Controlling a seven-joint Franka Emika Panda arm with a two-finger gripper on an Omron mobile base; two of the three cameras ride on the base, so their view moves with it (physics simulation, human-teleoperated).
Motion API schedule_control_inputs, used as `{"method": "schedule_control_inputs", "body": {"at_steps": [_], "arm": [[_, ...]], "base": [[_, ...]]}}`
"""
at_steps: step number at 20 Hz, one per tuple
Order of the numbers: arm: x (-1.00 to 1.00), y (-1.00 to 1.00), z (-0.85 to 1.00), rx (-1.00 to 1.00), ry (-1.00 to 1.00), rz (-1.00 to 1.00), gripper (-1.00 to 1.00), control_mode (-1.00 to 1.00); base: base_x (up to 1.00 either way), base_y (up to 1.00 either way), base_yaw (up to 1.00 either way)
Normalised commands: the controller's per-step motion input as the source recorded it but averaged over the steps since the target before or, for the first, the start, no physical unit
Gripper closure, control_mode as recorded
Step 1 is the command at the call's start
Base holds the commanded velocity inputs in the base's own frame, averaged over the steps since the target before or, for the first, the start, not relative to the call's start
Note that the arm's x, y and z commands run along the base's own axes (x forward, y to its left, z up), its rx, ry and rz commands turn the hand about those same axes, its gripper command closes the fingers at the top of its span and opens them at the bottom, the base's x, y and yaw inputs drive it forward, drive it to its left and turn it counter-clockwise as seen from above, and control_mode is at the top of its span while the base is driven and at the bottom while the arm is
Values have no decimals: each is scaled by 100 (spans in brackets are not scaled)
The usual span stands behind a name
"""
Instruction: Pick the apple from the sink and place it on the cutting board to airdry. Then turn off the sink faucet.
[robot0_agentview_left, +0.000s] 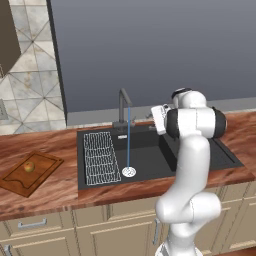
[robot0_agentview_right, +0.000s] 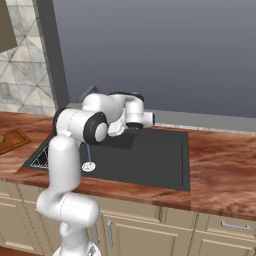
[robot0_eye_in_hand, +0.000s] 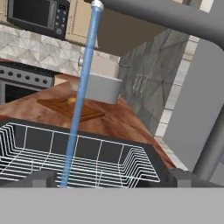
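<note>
The small orange-yellow apple (robot0_agentview_left: 29, 166) (robot0_eye_in_hand: 71, 100) lies on the reddish-brown cutting board (robot0_agentview_left: 42, 170) (robot0_eye_in_hand: 85, 113), on the counter left of the black sink (robot0_agentview_left: 150, 155) (robot0_agentview_right: 150, 155). The dark grey sink faucet (robot0_agentview_left: 123, 106) (robot0_eye_in_hand: 153, 11) stands behind the basin, and a thin blue stream of water (robot0_agentview_left: 128, 137) (robot0_eye_in_hand: 81, 96) falls from its spout onto the white drain strainer (robot0_agentview_left: 129, 172) (robot0_agentview_right: 88, 166). My gripper (robot0_eye_in_hand: 113, 178) is open and holds nothing. It hangs over the basin just right of the faucet, under the spout, and looks left across the white wire rack (robot0_agentview_left: 98, 157) (robot0_eye_in_hand: 65, 153).
The glossy wood countertop (robot0_agentview_left: 45, 142) (robot0_agentview_right: 220, 165) runs on both sides of the sink. In the hand view a white box-like appliance (robot0_eye_in_hand: 100, 83), a stove (robot0_eye_in_hand: 22, 83) and a microwave (robot0_eye_in_hand: 37, 15) lie beyond the board. Cabinet drawers (robot0_agentview_left: 35, 225) sit below the counter.
</note>
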Motion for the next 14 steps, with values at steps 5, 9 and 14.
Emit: {"method": "schedule_control_inputs", "body": {"at_steps": [5, 9, 14], "arm": [[15, 0, 0, 13, -7, 1, -100, -100], [14, 0, 0, 13, -3, 0, -100, -100], [14, 2, 0, 8, 0, 0, -100, -100]], "base": [[0, 0, 0], [0, 0, 0], [0, 0, 0]]}}
